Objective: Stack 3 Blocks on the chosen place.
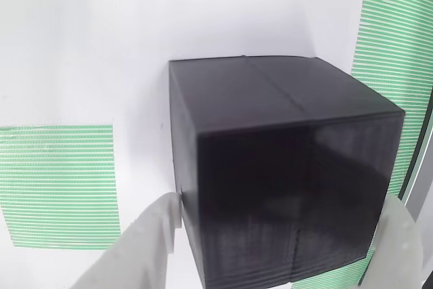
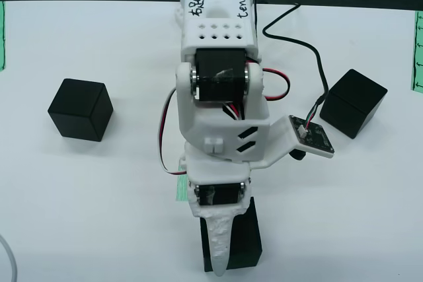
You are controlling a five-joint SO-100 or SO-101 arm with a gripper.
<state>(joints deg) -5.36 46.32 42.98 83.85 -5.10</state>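
- The block (image 1: 284, 167) between the gripper's fingers was the landmark here: you were closing the gripper (image 1: 281, 225) around it, one white finger (image 1: 145, 241) by its lower left edge and the other by its lower right edge, as the view that rides on the gripper showed.
- That block showed a seam line running across its top face, and its front face looked finely ribbed.
- In the view from above, the same block (image 2: 241, 246) sat under the gripper (image 2: 218, 242) near the bottom edge, with a white finger (image 2: 218, 239) lying over its left part. You could not tell from either view whether it rested on the table or hung just clear of it.
- To the left of the landmark block in the gripper view lay the green-and-white striped square (image 1: 61, 184), apart from the block, flat on the white table (image 1: 101, 45).
- To the block's right a longer green striped band (image 1: 396, 65) ran up the frame edge; some stripes also showed under the block's lower right corner.
- In the view from above, a sliver of green stripes (image 2: 180, 187) peeked out just left of the arm (image 2: 221, 97), up from the landmark block.
- A second block (image 2: 80, 109) sat well apart, up and to the left of the landmark one.
- A third block (image 2: 353, 103) sat well apart, up and to the right, near the black cable (image 2: 317, 64).
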